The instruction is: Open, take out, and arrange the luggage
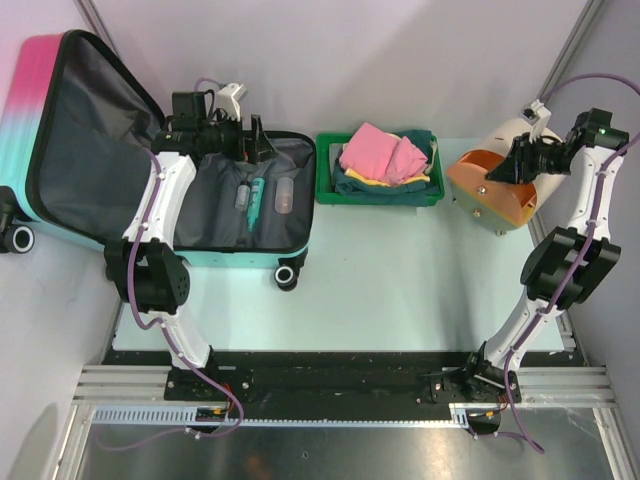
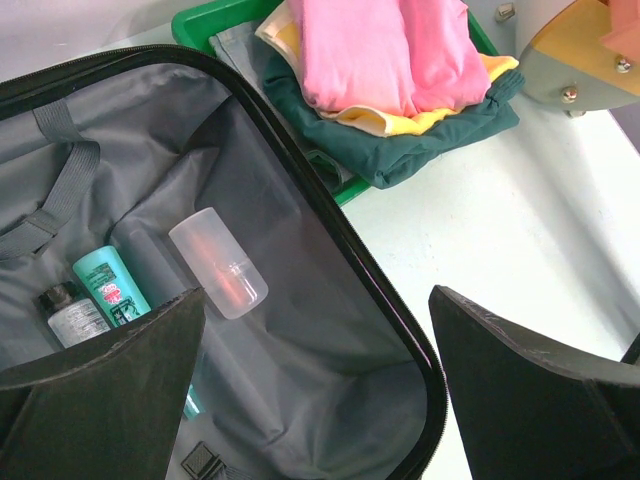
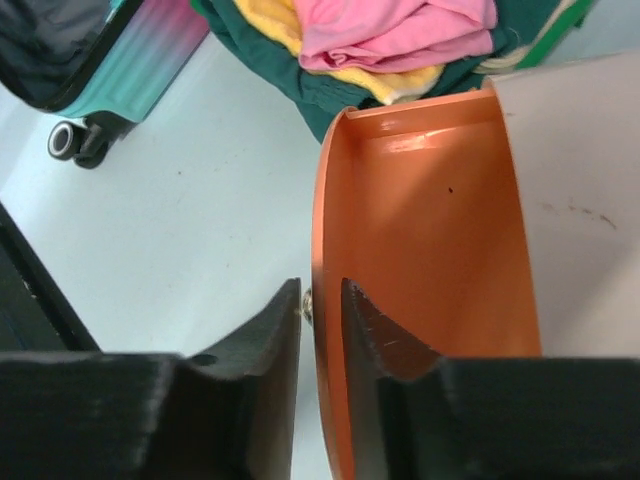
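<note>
Pale table (image 1: 400,280): my left gripper (image 2: 315,300) gapes above the open luggage (image 1: 60,130); my right gripper (image 3: 320,295) narrowly straddles the cylinder (image 3: 430,220) rim, grip uncertain.

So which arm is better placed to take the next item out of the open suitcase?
Left: the left gripper, open, hovers over the clear bottle inside the luggage; the right gripper is at the orange-and-white cylinder.

Pale table in a white booth
Mint table (image 1: 400,290), plain white walls (image 1: 350,50), slanting metal poles (image 1: 572,40), soft even light.
</note>
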`<action>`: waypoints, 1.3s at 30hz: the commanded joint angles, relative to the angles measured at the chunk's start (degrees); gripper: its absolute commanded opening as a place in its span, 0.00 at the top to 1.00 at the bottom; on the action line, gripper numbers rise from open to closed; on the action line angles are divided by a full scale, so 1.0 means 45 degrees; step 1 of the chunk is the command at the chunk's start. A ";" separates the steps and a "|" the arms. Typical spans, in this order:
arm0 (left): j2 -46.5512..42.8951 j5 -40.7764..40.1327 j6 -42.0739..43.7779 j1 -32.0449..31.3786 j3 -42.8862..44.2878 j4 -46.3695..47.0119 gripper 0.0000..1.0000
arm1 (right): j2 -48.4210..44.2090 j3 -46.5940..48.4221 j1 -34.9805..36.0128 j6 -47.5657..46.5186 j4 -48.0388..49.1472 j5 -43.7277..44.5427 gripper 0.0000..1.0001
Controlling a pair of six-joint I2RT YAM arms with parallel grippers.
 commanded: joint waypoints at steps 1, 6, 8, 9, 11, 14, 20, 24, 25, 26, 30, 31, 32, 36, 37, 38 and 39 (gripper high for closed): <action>-0.0065 0.0351 0.0259 -0.0016 0.0299 0.0282 0.02 | -0.0873 0.0394 0.0003 0.1080 0.0866 0.0748 0.56; -0.0163 0.0351 0.0415 -0.0035 0.0221 0.0262 0.02 | -0.0833 0.0825 0.0042 0.0982 0.0494 0.0670 0.27; -0.0202 0.0312 0.0532 -0.0035 0.0162 0.0282 0.02 | -0.1086 0.0806 0.0159 0.0749 0.0514 0.0748 0.27; -0.0241 0.0293 0.0552 -0.0035 0.0065 0.0262 0.02 | -0.1242 0.0748 0.0256 0.0613 0.0533 0.0923 0.27; -0.0339 0.0234 0.0630 -0.0035 -0.0033 0.0262 0.02 | -0.1806 0.0515 0.0510 0.0474 0.0862 0.1196 0.26; -0.0437 0.0234 0.0689 -0.0035 -0.0228 0.0282 0.02 | -0.2917 -0.0264 0.0997 0.1231 0.2398 0.1586 0.25; -0.0475 0.0021 0.1020 -0.0113 -0.0249 0.0262 0.02 | -0.4310 -0.1811 0.2657 0.1881 0.4615 0.3167 0.21; -0.0534 -0.1224 0.1490 -0.0328 -0.0365 0.0262 0.02 | -0.4486 -0.2396 0.4219 0.2717 0.5629 0.4008 0.20; -0.0496 -0.1656 0.1354 -0.0290 -0.0404 0.0262 0.02 | -0.4408 -0.2649 0.4957 0.2991 0.6288 0.4223 0.20; -0.0457 -0.2008 0.1276 -0.0270 -0.0501 0.0243 0.02 | -0.4350 -0.2767 0.5293 0.3400 0.6662 0.4767 0.20; -0.0340 -0.3824 0.0964 -0.0095 -0.1378 0.0184 0.05 | -0.3804 -0.3120 0.7110 0.4555 0.7603 0.5923 0.20; -0.0262 -0.4080 0.0904 0.0061 -0.1516 0.0145 0.07 | -0.3609 -0.3256 0.7616 0.4692 0.7797 0.6021 0.21; -0.0183 -0.4411 0.0807 0.0120 -0.1595 0.0126 0.09 | -0.3491 -0.3373 0.7891 0.4848 0.7934 0.6293 0.20; 0.0655 -0.5663 0.0164 0.0549 -0.1792 0.0067 0.19 | -0.2983 -0.3783 0.8694 0.5804 0.8617 0.6354 0.18; 0.1102 -0.5703 0.0065 0.0628 -0.1772 0.0067 0.22 | -0.2866 -0.3862 0.8869 0.6599 0.9141 0.6431 0.16; 0.1300 -0.5645 -0.0013 0.0648 -0.1694 0.0086 0.24 | -0.2652 -0.3959 0.9141 0.6955 0.9417 0.6819 0.14; 0.1456 -0.5471 -0.0072 0.0648 -0.1578 0.0067 0.25 | -0.2457 -0.3863 0.9318 0.7152 0.9536 0.6977 0.13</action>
